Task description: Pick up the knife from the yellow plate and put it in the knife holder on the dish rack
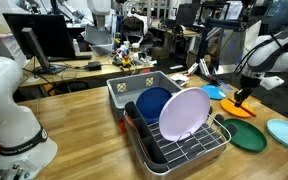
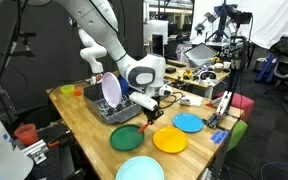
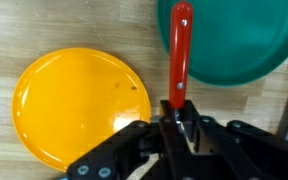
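in the wrist view the gripper (image 3: 177,108) comes in from the bottom edge, and its two dark metal fingers (image 3: 165,112) are closed on the middle of the knife (image 3: 181,50), where the handle meets the blade. the handle is thin, smooth and orange-red, like plastic, and it points straight away from the fingers. its far half lies across the rim of a dark green plate (image 3: 234,40), which is ahead of the gripper and to one side. whether the handle touches this plate, i cannot tell.

just beside the fingers, on the other side, is the yellow plate (image 3: 79,105). it is round, flat and a little glossy, with a low rim, and nothing lies on it. under both plates is a table (image 3: 24,30) of pale wood with fine grain.

in both exterior views the arm (image 1: 274,55) (image 2: 99,30) is white with rounded joints. it bends over and its wrist points down, so the gripper (image 1: 245,98) hangs low, close over the yellow plate (image 2: 170,140).

farther from the gripper, a bright blue plate (image 1: 216,91) and a light blue plate (image 1: 287,133) lie flat on the table.

well apart from the gripper stands the dish rack (image 1: 189,150), silver wire on a dark tray, with a lilac plate (image 1: 184,113) upright in it. the knife holder (image 1: 131,113), small and black, is at the rack's far end.
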You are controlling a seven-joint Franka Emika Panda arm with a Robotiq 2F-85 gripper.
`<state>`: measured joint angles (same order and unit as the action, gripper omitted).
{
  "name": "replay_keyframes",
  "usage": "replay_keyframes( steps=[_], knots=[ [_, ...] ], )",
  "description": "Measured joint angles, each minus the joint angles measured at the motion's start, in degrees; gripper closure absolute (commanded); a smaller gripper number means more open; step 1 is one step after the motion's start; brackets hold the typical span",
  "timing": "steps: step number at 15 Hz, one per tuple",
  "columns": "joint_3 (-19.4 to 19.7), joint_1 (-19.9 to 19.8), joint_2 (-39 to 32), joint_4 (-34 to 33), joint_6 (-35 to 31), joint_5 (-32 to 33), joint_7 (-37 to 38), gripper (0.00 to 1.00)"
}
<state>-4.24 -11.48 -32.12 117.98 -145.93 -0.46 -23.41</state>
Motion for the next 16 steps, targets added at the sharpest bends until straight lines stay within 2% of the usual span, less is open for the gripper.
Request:
replay_keyframes(
  steps=[5,8,13,16],
  knots=[
    [-6.6,-3.2,9.3,9.5,-0.4,-8.0,-13.2,0.96],
    [-8.7,-3.9,14.8,15.0,0.5,-14.7,-23.1,0.96],
    [-8.7,-3.1,23.6,20.7,7.5,-26.5,-40.8,0.96],
    [-6.4,-0.7,27.9,22.9,16.0,-28.3,-49.1,0.96]
  ],
)
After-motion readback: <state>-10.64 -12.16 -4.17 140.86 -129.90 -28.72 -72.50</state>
